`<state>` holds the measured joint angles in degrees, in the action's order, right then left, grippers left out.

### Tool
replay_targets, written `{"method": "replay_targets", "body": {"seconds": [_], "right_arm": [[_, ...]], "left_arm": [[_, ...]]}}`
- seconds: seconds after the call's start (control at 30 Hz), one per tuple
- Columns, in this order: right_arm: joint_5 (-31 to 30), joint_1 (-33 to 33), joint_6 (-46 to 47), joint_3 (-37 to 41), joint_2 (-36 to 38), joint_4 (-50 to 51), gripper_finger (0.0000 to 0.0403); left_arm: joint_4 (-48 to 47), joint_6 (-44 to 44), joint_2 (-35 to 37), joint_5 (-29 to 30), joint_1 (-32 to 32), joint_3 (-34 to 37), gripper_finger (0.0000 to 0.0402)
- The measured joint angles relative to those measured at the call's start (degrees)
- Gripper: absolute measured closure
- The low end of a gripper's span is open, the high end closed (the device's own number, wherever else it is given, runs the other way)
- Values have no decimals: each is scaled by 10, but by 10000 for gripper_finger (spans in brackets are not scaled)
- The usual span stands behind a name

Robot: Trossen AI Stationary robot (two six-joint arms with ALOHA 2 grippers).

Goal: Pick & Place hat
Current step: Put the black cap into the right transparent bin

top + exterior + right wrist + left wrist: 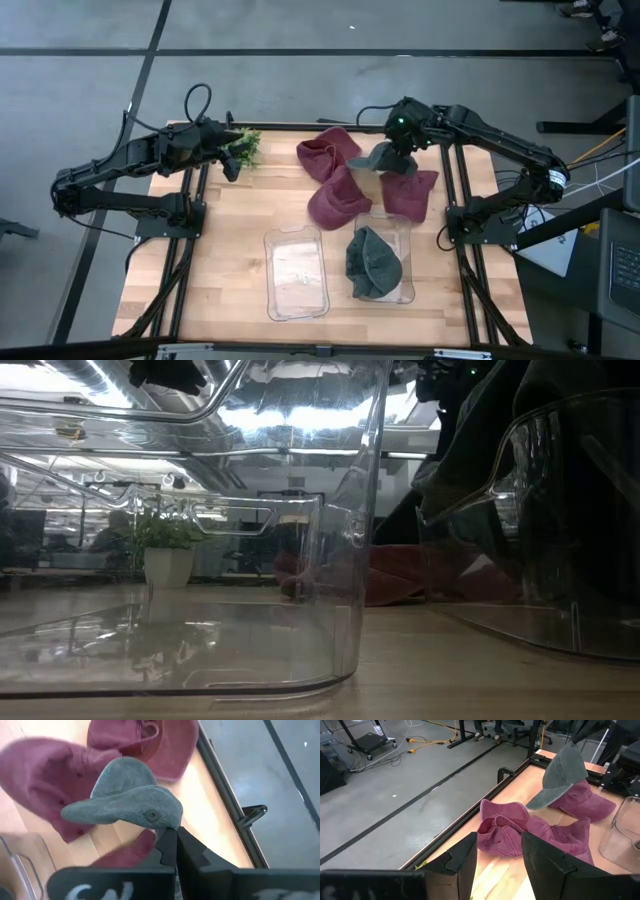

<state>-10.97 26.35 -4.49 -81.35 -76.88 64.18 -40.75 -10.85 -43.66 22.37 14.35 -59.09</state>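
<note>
A grey cap point(384, 158) hangs from my right gripper point(400, 140) over the far middle of the table; the right wrist view shows the cap point(125, 800) just past the shut fingers. Three maroon caps lie on the wood below and beside it point(328, 152), point(338, 198), point(410, 192). Another grey-green cap point(372, 262) sits in the right clear bin point(405, 290). My left gripper point(497, 865) is open and touches nothing. It waits at the far left beside a small plant point(245, 148). My right gripper pinches the grey cap's crown point(167, 822) between its two shut fingers, close to the top button point(151, 815). It comes from above. The cap point(562, 770) hangs tilted with its brim point(540, 800) lowest, over a maroon cap; whether the brim touches it I cannot tell.
An empty clear bin point(296, 272) stands left of the filled one, both near the table's near edge. In the low view the bin wall point(350, 530) fills the foreground, with the potted plant point(165, 550) behind it. Bare wood lies at the table's left side point(200, 250).
</note>
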Motion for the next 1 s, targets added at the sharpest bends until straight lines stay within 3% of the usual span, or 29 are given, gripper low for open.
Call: {"method": "replay_targets", "body": {"seconds": [0.47,1.0], "right_arm": [[0,0,101,-94,0,-40,403],[25,0,124,-100,0,-69,403]], "left_arm": [[0,-5,0,0,0,0,253],[0,-5,0,0,0,0,253]]}}
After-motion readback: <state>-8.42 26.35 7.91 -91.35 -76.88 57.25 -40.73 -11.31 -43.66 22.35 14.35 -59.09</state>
